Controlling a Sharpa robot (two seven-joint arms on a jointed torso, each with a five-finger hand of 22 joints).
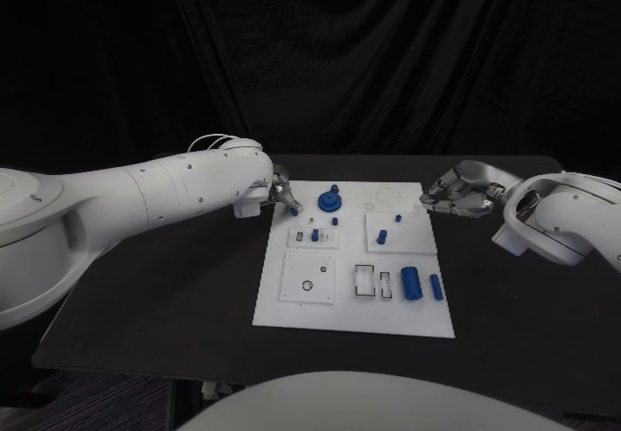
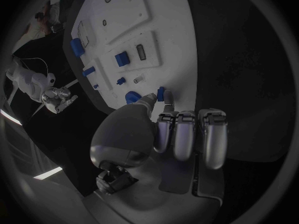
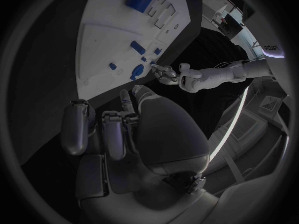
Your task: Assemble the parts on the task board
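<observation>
1. Roughly, head view: white board (image 1: 301, 310) lies mid-desk (image 1: 155, 314). Left hand (image 1: 280, 194) sits at the board's far-left corner, just beside the blue knob (image 1: 330, 197); can't tell here if they touch. Right hand (image 1: 456, 193) hovers off the far-right corner, over bare desk, fingers curled, nothing seen in it. Near-right of board: blue cylinder (image 1: 412, 282) w/ a slim blue bar (image 1: 438, 286) beside it. Mid-board: blue peg (image 1: 383, 237) standing in a square plate.

2. Left wrist view: left hand (image 2: 184, 134) has fingers folded down side by side, thumb tip reaching to the small blue piece at the board (image 2: 168, 15) edge. Reads as thumb & index closing on that piece between their tips; contact too close to call.

3. Right wrist view: right hand (image 3: 118, 129) fingers curled in, no part in them, so clenched & empty. Board (image 3: 99, 45) lies ahead, knob (image 3: 137, 71) near its close edge; left hand (image 3: 167, 73) seen beyond it.

4. Step, my guess: left hand going for the small blue piece. Do it well: spread fingers first, come down square over it, pinch on both sides, lift straight so neighbouring small pieces aren't nudged. Keep right hand off the board till needed.
</observation>
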